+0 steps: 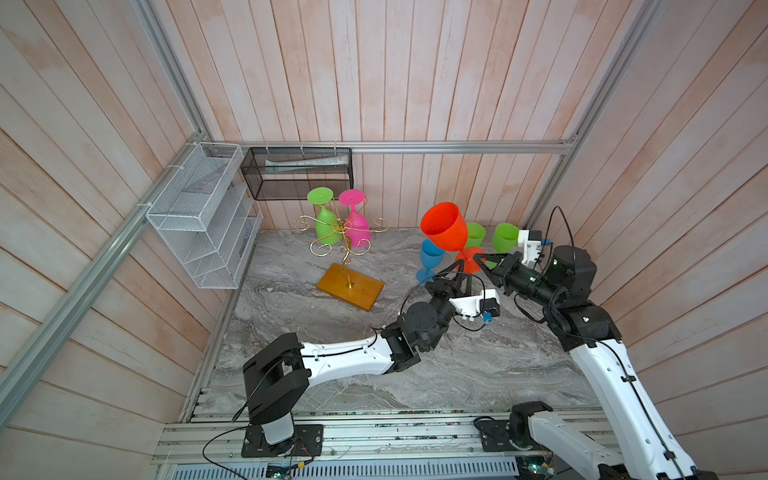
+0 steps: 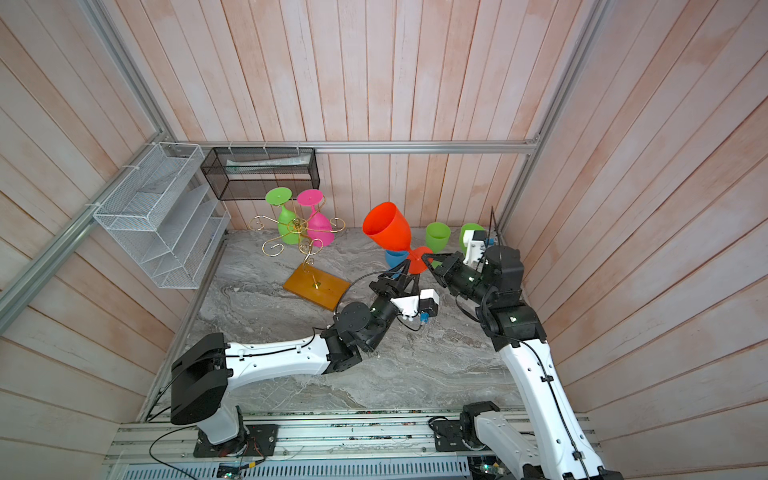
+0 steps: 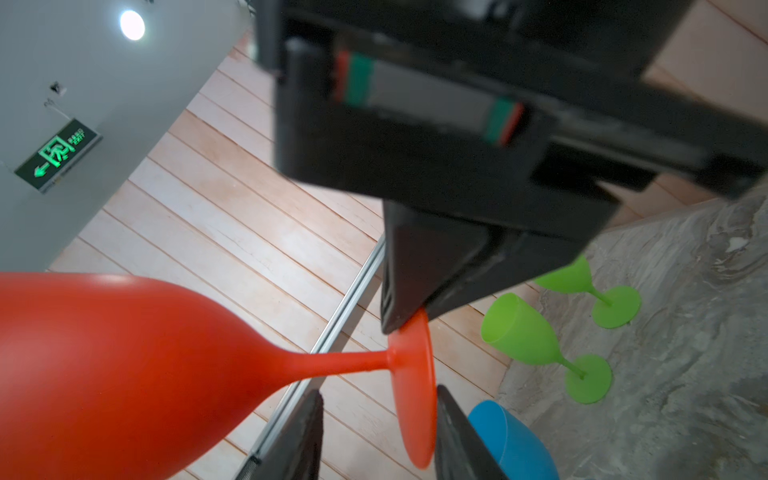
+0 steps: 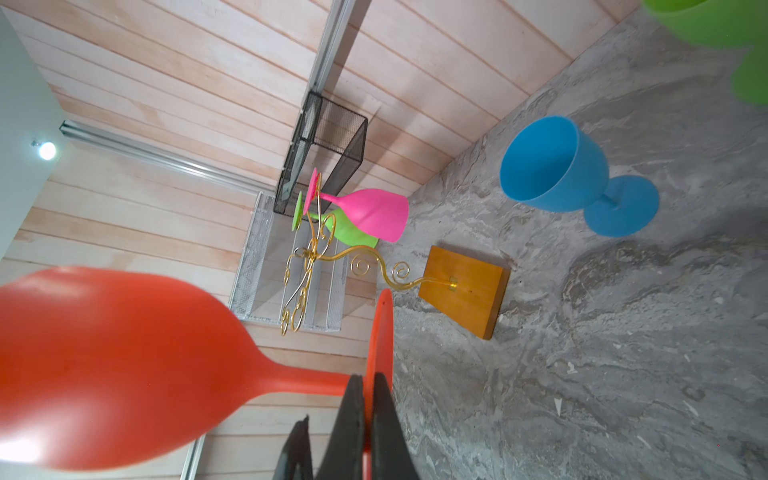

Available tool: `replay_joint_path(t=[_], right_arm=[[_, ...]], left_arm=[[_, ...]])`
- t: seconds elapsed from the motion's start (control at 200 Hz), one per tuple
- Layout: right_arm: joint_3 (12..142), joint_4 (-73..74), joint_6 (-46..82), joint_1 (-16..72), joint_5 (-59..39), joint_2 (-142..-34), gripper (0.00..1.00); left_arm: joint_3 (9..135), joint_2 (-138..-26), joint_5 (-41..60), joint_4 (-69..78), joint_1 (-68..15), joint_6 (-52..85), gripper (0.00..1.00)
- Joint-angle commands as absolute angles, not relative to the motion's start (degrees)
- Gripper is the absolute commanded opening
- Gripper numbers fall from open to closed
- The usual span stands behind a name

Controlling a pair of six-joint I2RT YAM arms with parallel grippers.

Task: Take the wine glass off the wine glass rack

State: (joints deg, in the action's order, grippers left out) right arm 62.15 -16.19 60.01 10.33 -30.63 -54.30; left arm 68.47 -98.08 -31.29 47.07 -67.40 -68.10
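Wine glass (image 1: 446,232) tilted, bowl up-left; right gripper (image 4: 368,395) clamps its foot, left gripper (image 3: 380,432) apart.

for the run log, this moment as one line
wine glass rack: holds green glass, pink glass | red wine glass: off rack, aloft | right gripper: shut on its foot | left gripper: open around foot

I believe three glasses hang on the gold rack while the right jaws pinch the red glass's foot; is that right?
No: two hang on the rack, a green glass and a pink glass, as both top views show. The right gripper does pinch the red glass.
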Motion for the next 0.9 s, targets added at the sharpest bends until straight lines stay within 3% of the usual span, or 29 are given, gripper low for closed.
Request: replay_joint_path(t=[0.0, 0.19, 0.37, 0.605, 0.79, 0.895], right_arm=[[59.8, -10.83, 60.49, 9.85, -26.71, -52.52, 0.0], [56.9, -2.55, 62.48, 9.68, -24.9, -52.11, 0.0], [55.34, 3.24, 62.25, 8.28, -23.86, -51.95, 0.0], [52.83, 6.07, 57.22, 5.67, -23.82, -51.34, 0.0], [51.53, 7.27, 53.6, 5.47, -24.08, -51.13, 0.0], [51.0, 7.08, 51.71, 5.47, -24.08, -51.07, 0.0]], left_arm=[[66.84, -92.46, -30.79, 47.63, -66.97, -63.94, 0.69], [64.86, -85.75, -29.21, 40.7, -66.62, -57.75, 0.82], [64.88, -77.08, -23.99, 26.66, -65.37, -45.04, 0.83], [72.27, -69.63, -2.73, 5.3, -57.72, -25.7, 0.81], [82.87, -73.81, 17.27, -6.13, -48.82, -15.77, 0.79], [87.24, -77.5, 23.57, -9.09, -47.04, -13.91, 0.78]])
